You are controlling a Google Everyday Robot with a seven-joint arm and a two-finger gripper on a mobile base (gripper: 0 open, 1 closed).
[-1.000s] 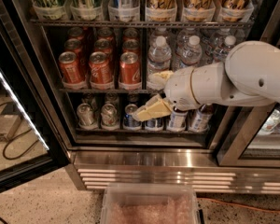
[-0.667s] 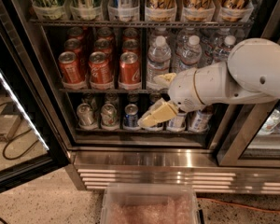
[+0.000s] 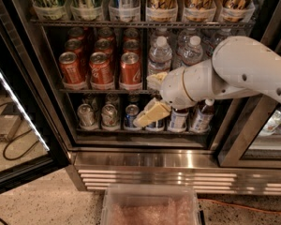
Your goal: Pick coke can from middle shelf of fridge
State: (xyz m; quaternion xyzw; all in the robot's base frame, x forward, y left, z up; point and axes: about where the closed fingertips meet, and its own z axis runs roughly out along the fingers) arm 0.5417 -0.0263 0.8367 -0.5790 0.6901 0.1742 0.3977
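Note:
The fridge [image 3: 145, 161] stands open in front of me. Three rows of red coke cans stand on the left of the middle shelf [image 3: 91, 91], the front ones being the left can [image 3: 71, 69], the middle can [image 3: 101, 69] and the right can [image 3: 130, 68]. Clear water bottles [image 3: 159, 56] stand to their right. My gripper [image 3: 149, 97] is open and empty, just right of the right front coke can. Its upper finger [image 3: 155, 80] is at shelf height in front of a water bottle. Its lower finger [image 3: 151, 113] hangs in front of the lower shelf.
Silver and blue cans [image 3: 108, 115] line the lower shelf. Tall cans in clear cups [image 3: 124, 3] fill the top shelf. The open glass door with a light strip [image 3: 16, 107] is at the left. A clear plastic bin [image 3: 152, 209] lies on the floor below the steel base.
The gripper has stayed almost in place; its lower finger has dipped slightly. The cans have not moved.

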